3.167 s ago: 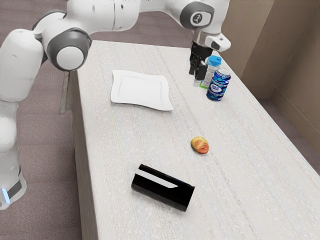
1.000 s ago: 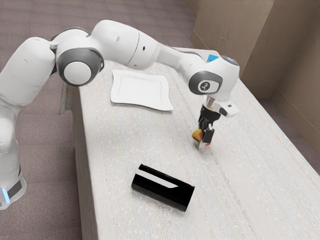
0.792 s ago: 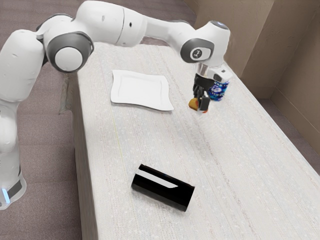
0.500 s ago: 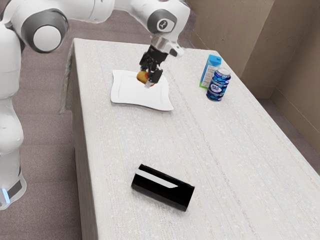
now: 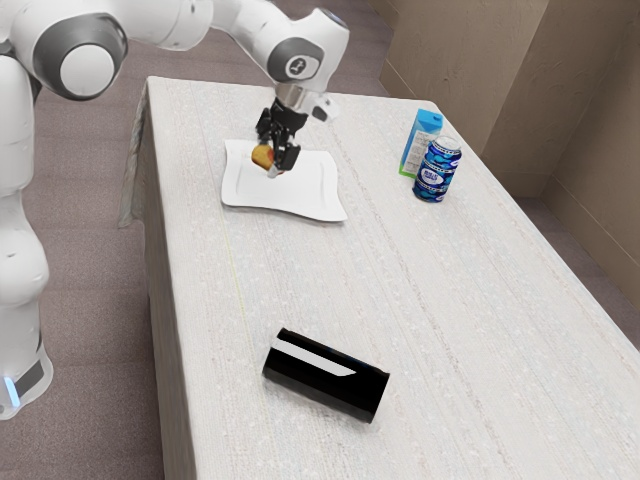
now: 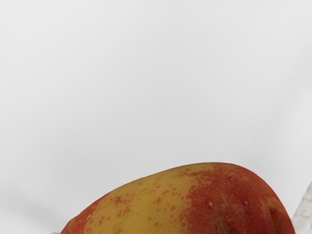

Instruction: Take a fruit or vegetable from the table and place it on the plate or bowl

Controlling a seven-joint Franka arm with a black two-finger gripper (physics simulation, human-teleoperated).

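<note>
Mango (image 5: 263, 157), yellow with red blotches, sits pinched between the two black fingers of the pincer (image 5: 272, 160), which points down from the arm's hand over the white square plate (image 5: 310, 195). The fruit hangs over the part of the plate nearer the exterior view's left and far edge; whether its underside touches the plate cannot be told. In the wrist view the mango (image 6: 195, 204) bulges just under the hand, its redder end to one side and its yellower skin to the other, with the smooth white of the plate (image 6: 122, 73) spread behind it and a faint crease line of the plate's raised rim running past. The plate lies flat on the pale, grained surface (image 5: 450, 300). Well apart from it, toward the exterior view's right, a blue can (image 5: 437, 170) stands upright just beside a blue-and-white carton (image 5: 423, 135). Nearer the camera, a glossy black cylinder (image 5: 325, 373) lies on its side on the surface.
</note>
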